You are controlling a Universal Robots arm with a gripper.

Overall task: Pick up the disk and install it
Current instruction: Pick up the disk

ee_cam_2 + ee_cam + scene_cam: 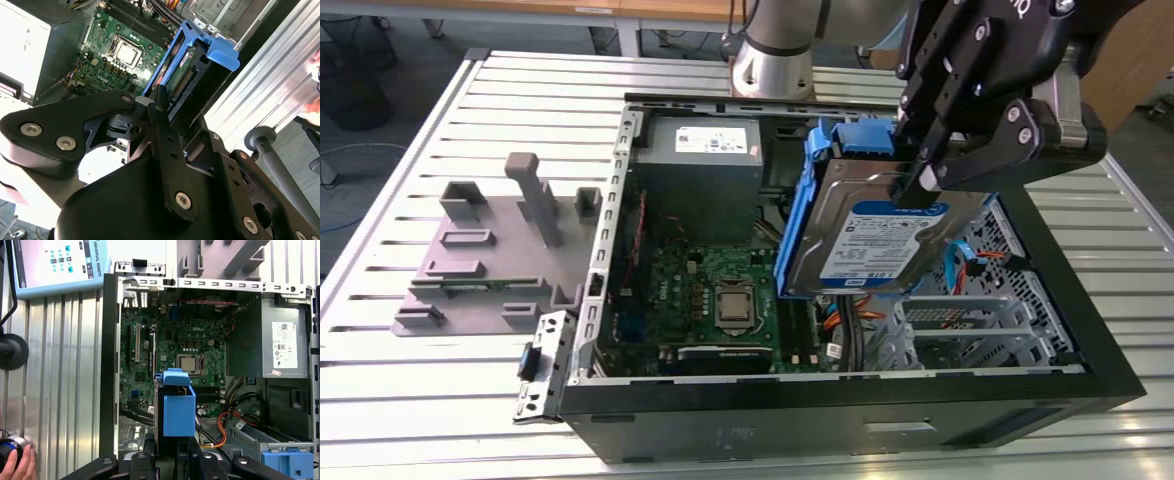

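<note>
The disk [878,240], a silver drive with a white-and-blue label in a blue carrier, hangs tilted above the open computer case [1107,330], over its right half in the exterior view. My black gripper [919,188] is shut on the disk's upper edge. Both wrist views look down along the fingers: the blue carrier [200,52] [178,407] sticks out from the gripper [167,107] [175,447], above the motherboard [170,350]. The silver drive cage [961,322] lies just below the disk at the case's near right corner.
A grey power supply box [702,152] sits in the case's far corner, with cables beside it. A grey plastic fixture [494,250] stands on the slatted table left of the case. A second blue bracket [287,463] sits in the case. A hand [17,465] rests by a knob.
</note>
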